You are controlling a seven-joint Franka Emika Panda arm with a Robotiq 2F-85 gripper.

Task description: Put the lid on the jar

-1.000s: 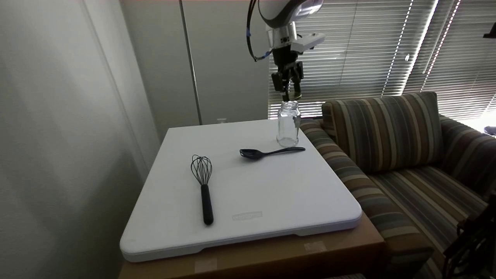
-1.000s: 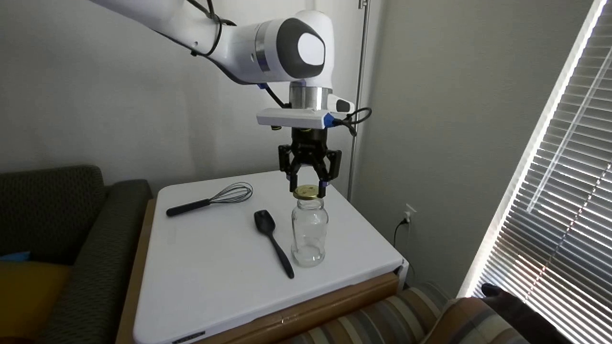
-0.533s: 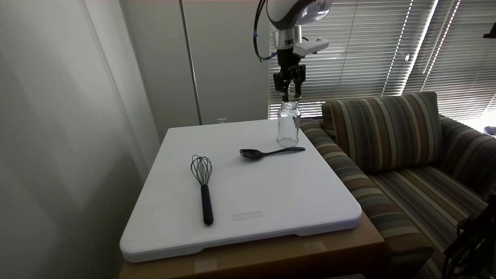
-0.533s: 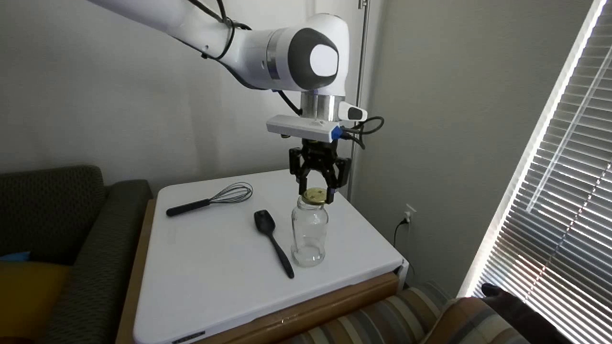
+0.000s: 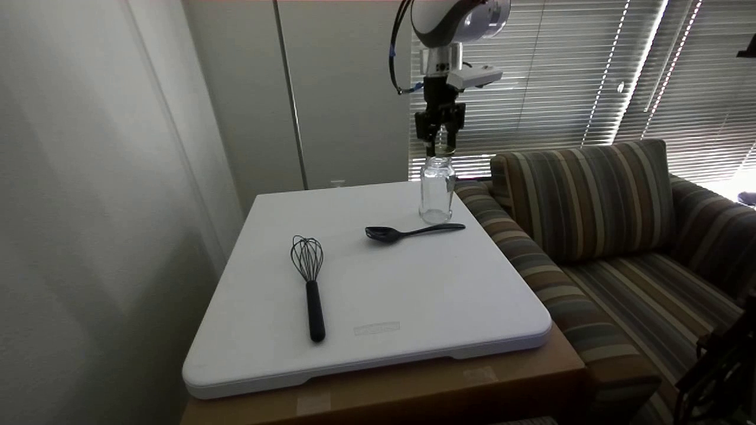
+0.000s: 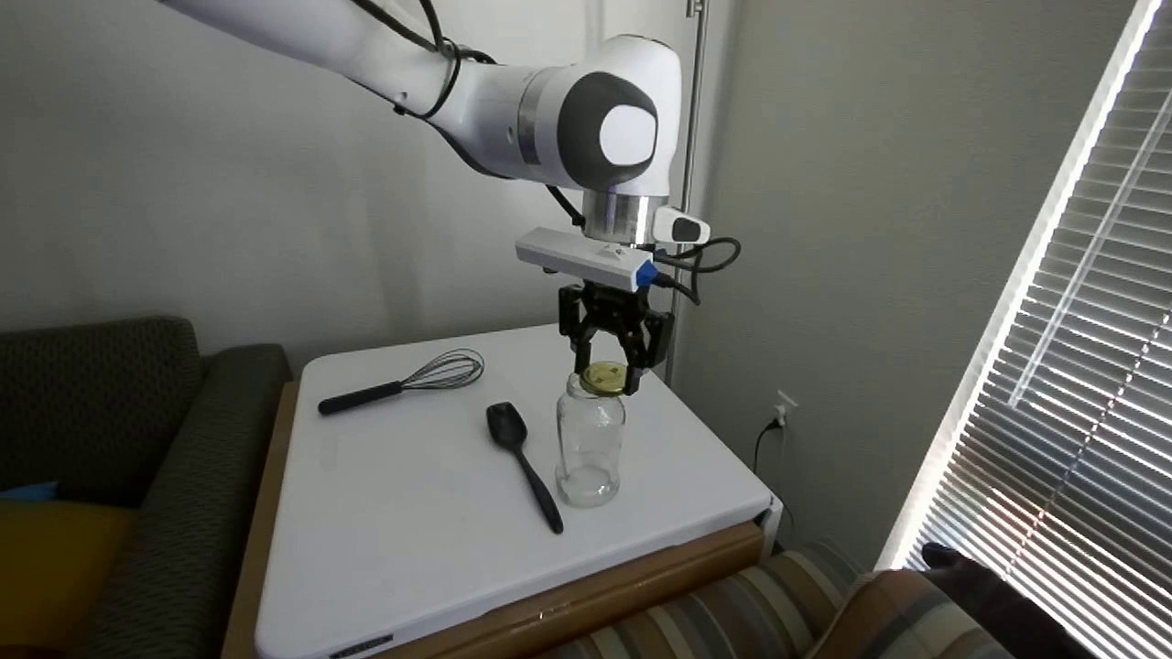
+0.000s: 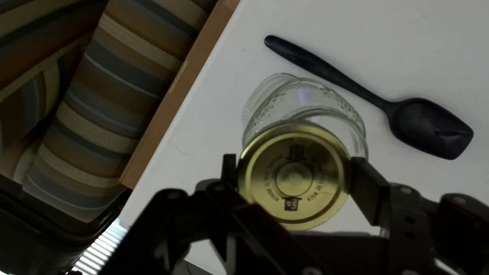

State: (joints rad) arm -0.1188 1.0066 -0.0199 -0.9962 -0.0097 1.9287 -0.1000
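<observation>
Pinching the lid (image 7: 294, 179) by its edge, the gripper (image 6: 606, 378) sits over the jar (image 6: 589, 448), its fingers (image 7: 368, 187) pressed to opposite sides of the gold disc. The jar stands on the table (image 6: 412, 513), whose white top shows through the clear glass. In an exterior view the lid covers the right part of the mouth (image 6: 576, 388), and the left part of the glass rim shows past it; whether metal touches glass, I cannot tell. Just beside the jar lies the spoon (image 7: 399, 112). In an exterior view it is on the jar's near side, with the whisk (image 5: 312, 289) near left, well apart, and a striped armchair (image 5: 585, 200) to the right of the table.

Against half a second ago, the gripper is a little lower and the jar slightly more to the left in both exterior views. A second ago, in an exterior view, the lid hung higher and farther left. Spoon and whisk lie as they did.
</observation>
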